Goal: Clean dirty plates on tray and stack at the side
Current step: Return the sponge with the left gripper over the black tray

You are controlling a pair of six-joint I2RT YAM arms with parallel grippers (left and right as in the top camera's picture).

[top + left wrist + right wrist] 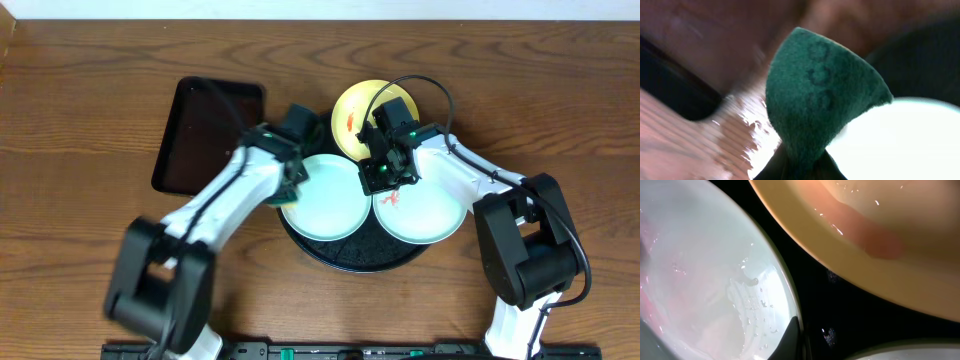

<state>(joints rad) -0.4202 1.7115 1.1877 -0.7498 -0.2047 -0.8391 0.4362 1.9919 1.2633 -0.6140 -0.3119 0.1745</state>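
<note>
The round black tray (350, 256) holds three plates. The left mint-blue plate (325, 200) looks clean. The right mint-blue plate (425, 210) has a red smear near its left rim. The yellow plate (352, 120) at the back has a red-orange smear. My left gripper (291, 185) is shut on a green sponge (825, 95) at the left plate's left edge (900, 135). My right gripper (385, 178) sits where the three plates meet. In the right wrist view one dark finger (792, 340) lies over a mint plate's rim (715, 280), and the other finger is lost against the tray (840, 305). The yellow plate (880, 235) fills that view's upper right.
A smaller rectangular black tray (205, 135) lies on the wooden table (90, 120) to the left of the round tray. Both arms reach in from the front edge and cross over the round tray's sides.
</note>
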